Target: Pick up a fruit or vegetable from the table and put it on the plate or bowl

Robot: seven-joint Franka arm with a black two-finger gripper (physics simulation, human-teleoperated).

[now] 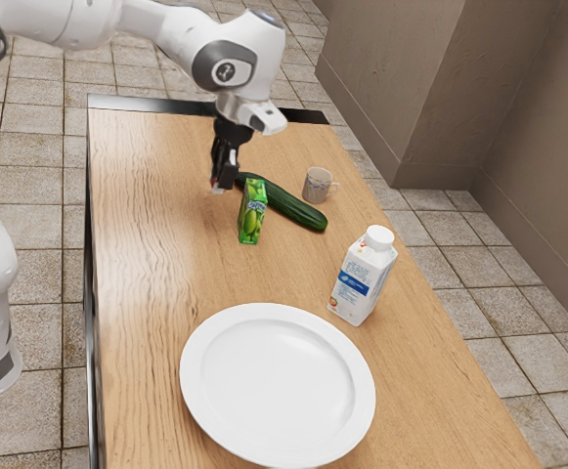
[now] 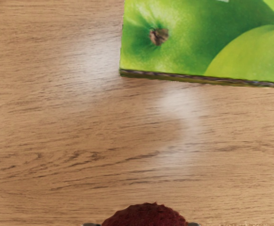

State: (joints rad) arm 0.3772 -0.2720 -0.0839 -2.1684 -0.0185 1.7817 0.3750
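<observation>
Juice carton (image 1: 252, 210) lay on its side just beside the gripper (image 1: 224, 182), which clasped a dark red fruit (image 2: 145, 214). Cucumber (image 1: 285, 202) lay behind the carton. Bare table (image 1: 142, 264) ran unobstructed from there to the plate (image 1: 277, 383). Milk bottle (image 1: 362, 274) stood near the plate's rim, toward the exterior view's right. Mug (image 1: 316, 184) stood beyond the cucumber.

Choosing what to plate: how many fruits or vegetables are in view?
2. A cucumber lies beside the green juice carton; a small dark red fruit is gripped in the hand. None seems hidden.
</observation>
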